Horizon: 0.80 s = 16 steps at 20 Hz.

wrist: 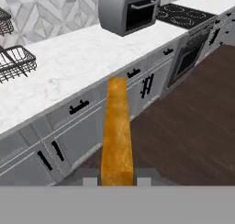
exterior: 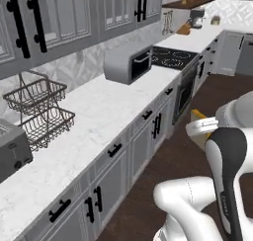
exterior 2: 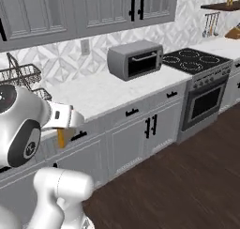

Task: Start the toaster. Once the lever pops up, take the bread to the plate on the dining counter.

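My gripper (wrist: 117, 179) is shut on the bread (wrist: 117, 131), a thin orange-tan slice seen edge-on that sticks out ahead of the fingers. I hold it over the dark floor in front of the wall counter's cabinets. A corner of the bread (exterior: 197, 114) peeks out past my white hand, and the bread (exterior 2: 61, 138) also hangs below the hand at the left. The grey toaster (exterior: 12, 153) stands on the wall counter at the far left, well apart from the gripper. The plate and the dining counter are out of view.
On the wall counter (exterior: 99, 116) sit a two-tier wire basket rack (exterior: 37, 111) and a grey toaster oven (exterior: 127, 62). A black stove (exterior 2: 194, 59) with an oven follows further along. Dark wood floor (exterior 2: 187, 176) gives free room in front of the cabinets.
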Motion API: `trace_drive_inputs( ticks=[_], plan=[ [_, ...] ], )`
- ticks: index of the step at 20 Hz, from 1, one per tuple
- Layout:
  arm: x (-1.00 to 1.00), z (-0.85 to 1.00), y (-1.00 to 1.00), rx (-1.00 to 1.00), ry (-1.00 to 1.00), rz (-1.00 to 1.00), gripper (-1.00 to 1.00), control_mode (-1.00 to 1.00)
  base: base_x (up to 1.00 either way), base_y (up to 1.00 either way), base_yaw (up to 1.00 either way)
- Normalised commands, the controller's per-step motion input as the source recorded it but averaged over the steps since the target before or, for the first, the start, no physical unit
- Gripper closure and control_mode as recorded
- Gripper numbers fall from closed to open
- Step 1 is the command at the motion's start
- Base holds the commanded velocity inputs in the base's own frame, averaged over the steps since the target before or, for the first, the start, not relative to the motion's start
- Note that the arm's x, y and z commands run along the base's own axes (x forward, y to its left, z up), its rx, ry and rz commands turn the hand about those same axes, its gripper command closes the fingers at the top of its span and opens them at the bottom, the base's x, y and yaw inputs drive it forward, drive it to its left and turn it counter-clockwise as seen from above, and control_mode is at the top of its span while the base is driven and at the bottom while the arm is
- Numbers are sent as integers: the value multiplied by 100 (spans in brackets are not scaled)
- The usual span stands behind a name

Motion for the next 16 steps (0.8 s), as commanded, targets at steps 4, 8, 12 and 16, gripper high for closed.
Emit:
trace_drive_inputs(
  ticks=[4,8,12,16],
  plan=[
    [0,0,0,0,0,0,100,100,0,-29,-87],
    [0,0,0,0,0,0,100,100,8,-27,-80],
    [0,0,0,0,0,0,100,100,29,-21,-74],
    [0,0,0,0,0,0,100,100,62,-39,-56]
  ],
)
